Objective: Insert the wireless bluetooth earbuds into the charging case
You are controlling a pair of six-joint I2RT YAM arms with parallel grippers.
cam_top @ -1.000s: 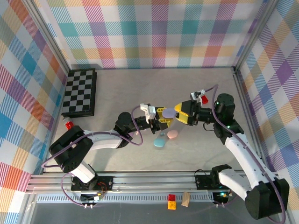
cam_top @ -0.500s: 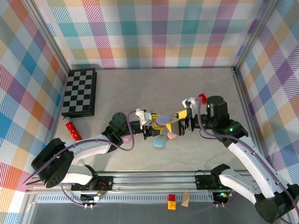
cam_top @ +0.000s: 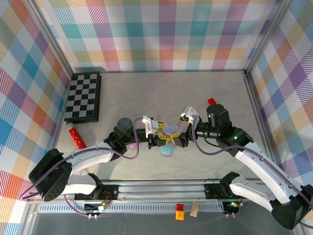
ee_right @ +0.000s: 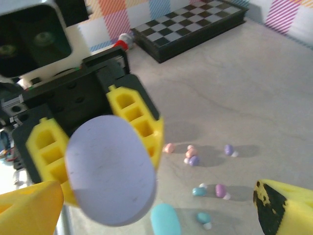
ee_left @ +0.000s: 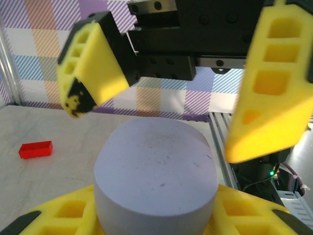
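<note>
Three cases showed: one lilac case clamped in the left pincer, and one pale blue and one pink case lying on the table. Some seven earbuds lay loose on the table beside the blue case. The right pincer stood wide, its two fingers flanking the lilac case and clear of it, the earbuds down below both pincers.

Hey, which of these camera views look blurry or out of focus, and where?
Top external: evenly lit, sharp throughout. Left wrist: the lilac case is fairly crisp, the right gripper's fingers above it soft. Right wrist: the case looms blurred up close, and the earbuds beyond it are slightly soft.
</note>
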